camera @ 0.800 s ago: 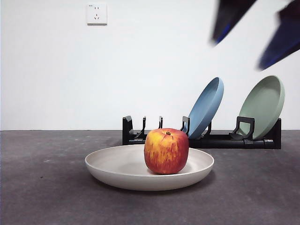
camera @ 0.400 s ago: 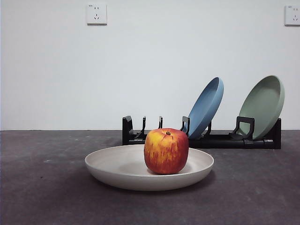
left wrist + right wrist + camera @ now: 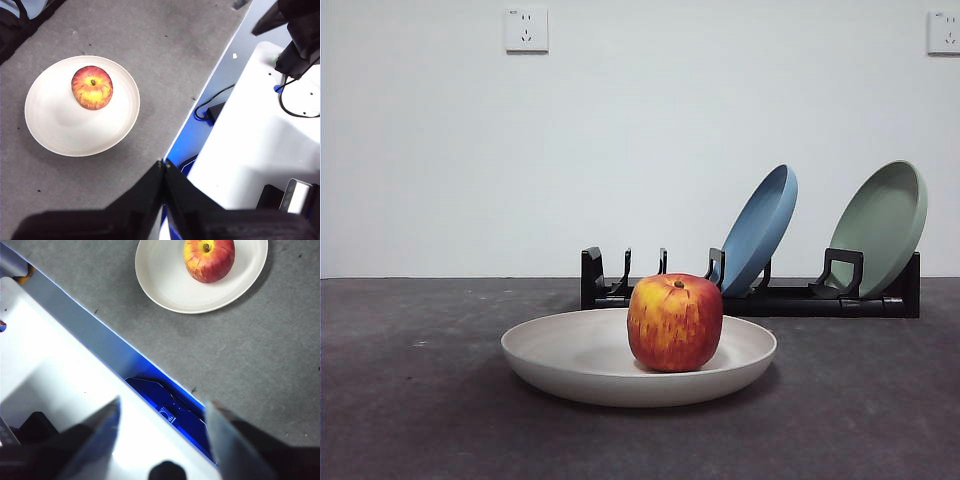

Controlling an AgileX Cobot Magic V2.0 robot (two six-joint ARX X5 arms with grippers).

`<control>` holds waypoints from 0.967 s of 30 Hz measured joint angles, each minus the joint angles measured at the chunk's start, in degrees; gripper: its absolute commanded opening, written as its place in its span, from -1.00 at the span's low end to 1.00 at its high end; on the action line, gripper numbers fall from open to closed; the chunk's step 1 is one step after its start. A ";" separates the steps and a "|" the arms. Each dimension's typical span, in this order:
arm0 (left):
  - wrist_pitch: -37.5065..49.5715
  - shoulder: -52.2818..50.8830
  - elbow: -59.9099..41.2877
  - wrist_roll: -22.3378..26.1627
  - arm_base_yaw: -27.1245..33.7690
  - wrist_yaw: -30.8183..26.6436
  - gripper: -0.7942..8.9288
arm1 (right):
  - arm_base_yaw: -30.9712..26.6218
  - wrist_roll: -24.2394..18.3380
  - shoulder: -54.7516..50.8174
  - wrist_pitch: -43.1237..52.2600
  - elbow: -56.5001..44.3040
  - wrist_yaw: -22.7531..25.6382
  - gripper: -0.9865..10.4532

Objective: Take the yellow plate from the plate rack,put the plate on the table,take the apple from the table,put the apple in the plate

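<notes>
From where I stand, the job looks finished. Nearest to me, at the lower middle of the front view, the yellow plate (image 3: 570, 360) lies flat on the dark grey counter (image 3: 410, 400), more cream than yellow to my eye. The apple (image 3: 675, 322) sits upright inside it, stem dimple up, a little right of the plate's centre, resting on the plate's floor and clear of the rim.

Behind the plate, at the middle right of the frame, the plate rack (image 3: 760, 298) runs along the back of the counter. Its left slots are bare. A blue plate (image 3: 760, 228) leans in a middle slot and a sage-green plate (image 3: 885, 225) leans at the right end. Further back is the white wall with a socket (image 3: 526, 29) at the upper left and another at the upper right corner.

Neither arm shows in the front view. The wrist views put both high and off to the sides, over the counter's edge. The left end effector (image 3: 164, 172) has its jaws pressed together to a point, holding nothing. The right end effector (image 3: 162, 415) has its jaws spread wide, also holding nothing.

I judge that every step is done: plate out of the rack, plate down, apple in the plate. Nothing seems left to do.
</notes>
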 measured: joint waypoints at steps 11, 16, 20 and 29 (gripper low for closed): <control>0.02 0.02 0.00 0.00 0.00 -0.20 -0.84 | 0.00 0.00 0.00 0.02 0.00 0.04 -0.83; 0.02 0.00 0.00 0.00 0.00 -0.20 -0.84 | 0.00 0.00 0.00 0.02 0.00 0.04 -0.83; 0.02 0.00 0.00 0.00 0.00 -0.20 -0.84 | 0.00 0.00 0.00 0.02 0.00 0.04 -0.83; 5.57 -0.68 -0.04 1.03 3.28 -5.38 -0.84 | 0.00 0.00 0.00 0.02 0.00 0.04 -0.83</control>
